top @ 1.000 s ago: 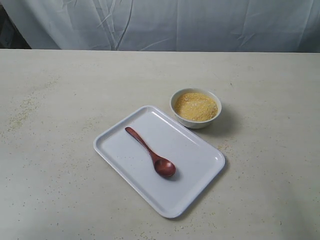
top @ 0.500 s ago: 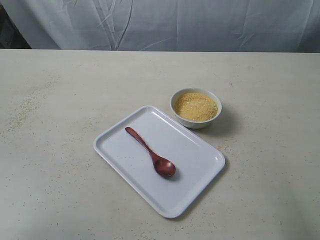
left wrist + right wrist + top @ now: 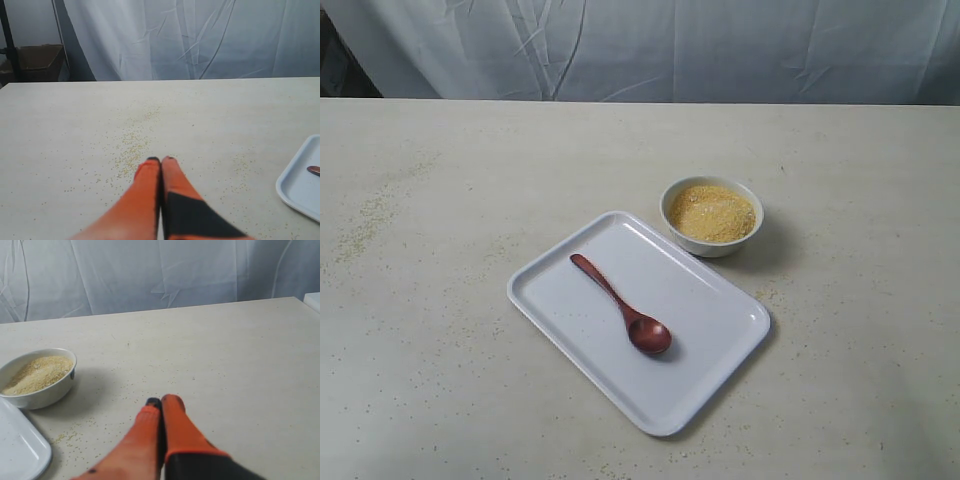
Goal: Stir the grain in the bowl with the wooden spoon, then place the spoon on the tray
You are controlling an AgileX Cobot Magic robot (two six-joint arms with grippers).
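Note:
The dark reddish-brown wooden spoon (image 3: 623, 305) lies flat on the white tray (image 3: 715, 330), scoop toward the near edge. Just behind the tray's far corner stands the small white bowl (image 3: 711, 240), filled with yellow grain (image 3: 711, 213). Neither arm shows in the exterior view. My left gripper (image 3: 160, 161) is shut and empty above bare table, with the tray's corner (image 3: 300, 187) and the spoon's tip (image 3: 314, 170) at the frame's edge. My right gripper (image 3: 161, 402) is shut and empty too, hovering over the table with the bowl (image 3: 40, 390) and grain (image 3: 36, 373) well off to one side.
Loose grains (image 3: 131, 147) are scattered over the pale tabletop (image 3: 440, 200), and more (image 3: 67, 437) lie by the bowl. A white cloth backdrop (image 3: 650, 50) hangs behind the table. A brown box (image 3: 37, 57) stands beyond the table's edge.

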